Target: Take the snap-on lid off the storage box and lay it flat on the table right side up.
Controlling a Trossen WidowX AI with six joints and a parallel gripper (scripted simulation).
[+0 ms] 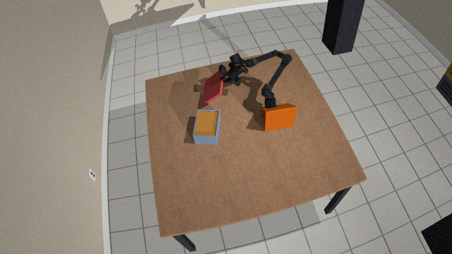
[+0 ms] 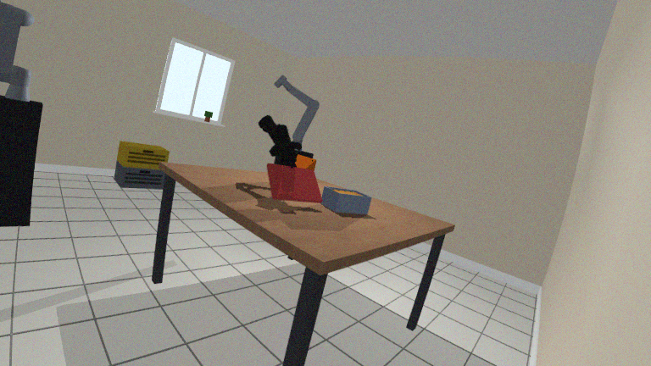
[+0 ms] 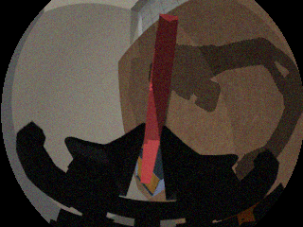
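The red lid (image 1: 212,89) (image 2: 297,190) (image 3: 166,57) is off the box and tilted steeply, near upright. My gripper (image 1: 223,79) (image 2: 284,164) (image 3: 153,127) is shut on its upper edge. The lid's lower edge is close to the table (image 1: 249,171) (image 2: 408,227); whether it touches is unclear. The blue-grey storage box (image 1: 206,140) (image 2: 345,203) stands open on the table beside the lid, with orange-yellow contents (image 1: 206,123) inside. In the wrist view the lid runs edge-on up from between the fingers, and only a small part of the box shows below it.
An orange block (image 1: 279,119) (image 2: 306,161) stands on the table close by the arm's base (image 1: 270,102). The table's back edge (image 1: 183,72) runs behind the lid and gripper. A black pedestal (image 1: 343,21) (image 2: 16,160) stands on the floor away from the table.
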